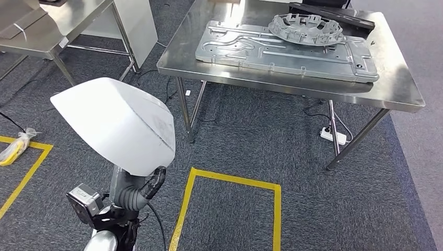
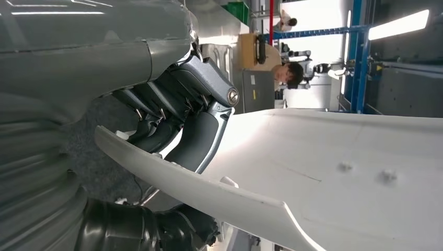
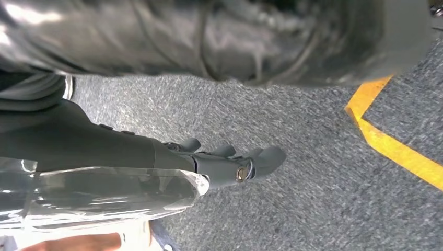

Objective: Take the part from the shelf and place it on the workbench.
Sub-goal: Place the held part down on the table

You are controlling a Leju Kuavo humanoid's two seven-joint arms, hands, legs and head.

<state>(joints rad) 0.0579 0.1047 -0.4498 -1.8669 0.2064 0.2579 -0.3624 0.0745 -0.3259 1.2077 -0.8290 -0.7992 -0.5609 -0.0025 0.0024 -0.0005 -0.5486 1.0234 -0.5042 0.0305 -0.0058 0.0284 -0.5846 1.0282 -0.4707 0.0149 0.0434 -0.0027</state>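
Left hand (image 2: 177, 123) grips white panel (image 1: 117, 123) by its edge; right hand (image 3: 230, 162) hangs empty, fingers loosely apart. Keep it level, land on bare workbench (image 1: 397, 86) beside metal plate (image 1: 292, 52)

workshop | steel workbench (image 1: 397, 89) | metal castings (image 1: 286, 49) | floor tape (image 1: 230, 180)

Steel workbench (image 1: 397, 89) w/ flat metal plate (image 1: 287, 52), ring casting (image 1: 305, 27) on plate.
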